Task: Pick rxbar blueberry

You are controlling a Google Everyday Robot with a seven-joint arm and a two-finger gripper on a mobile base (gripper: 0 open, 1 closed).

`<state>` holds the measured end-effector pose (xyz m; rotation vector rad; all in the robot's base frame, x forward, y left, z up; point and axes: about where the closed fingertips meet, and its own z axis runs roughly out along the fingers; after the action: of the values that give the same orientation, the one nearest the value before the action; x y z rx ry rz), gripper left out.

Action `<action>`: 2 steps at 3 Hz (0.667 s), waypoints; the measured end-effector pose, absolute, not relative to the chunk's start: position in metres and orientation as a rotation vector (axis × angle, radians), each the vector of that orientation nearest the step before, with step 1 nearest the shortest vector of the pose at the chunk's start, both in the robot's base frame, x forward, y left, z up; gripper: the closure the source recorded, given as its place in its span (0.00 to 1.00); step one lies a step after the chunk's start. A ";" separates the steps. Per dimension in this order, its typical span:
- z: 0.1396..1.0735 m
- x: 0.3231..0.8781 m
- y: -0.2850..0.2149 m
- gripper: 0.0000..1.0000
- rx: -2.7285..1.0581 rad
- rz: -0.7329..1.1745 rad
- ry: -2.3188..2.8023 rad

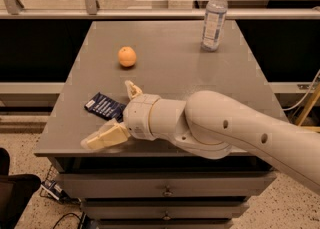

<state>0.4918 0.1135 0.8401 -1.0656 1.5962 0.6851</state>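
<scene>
The rxbar blueberry (105, 106), a flat dark navy bar with white print, lies on the grey table (170, 63) near its front left edge. My gripper (116, 114) reaches in from the right, low over the table, right beside the bar. Its fingers are spread wide: one cream finger (106, 137) points toward the front left edge, the other (132, 89) points toward the back. The bar lies in the gap between them, touching neither that I can tell. The gripper is open and holds nothing.
An orange (127, 56) sits on the table behind the bar. A clear water bottle (214, 19) stands at the back right. A metal rail runs behind the table. Drawers are below the table's front edge.
</scene>
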 end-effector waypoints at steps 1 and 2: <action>0.830 0.510 0.102 0.02 -1.044 0.704 1.601; 0.826 0.521 0.097 0.24 -1.045 0.714 1.604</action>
<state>0.5211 0.0968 0.8262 -1.0445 1.6041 0.7141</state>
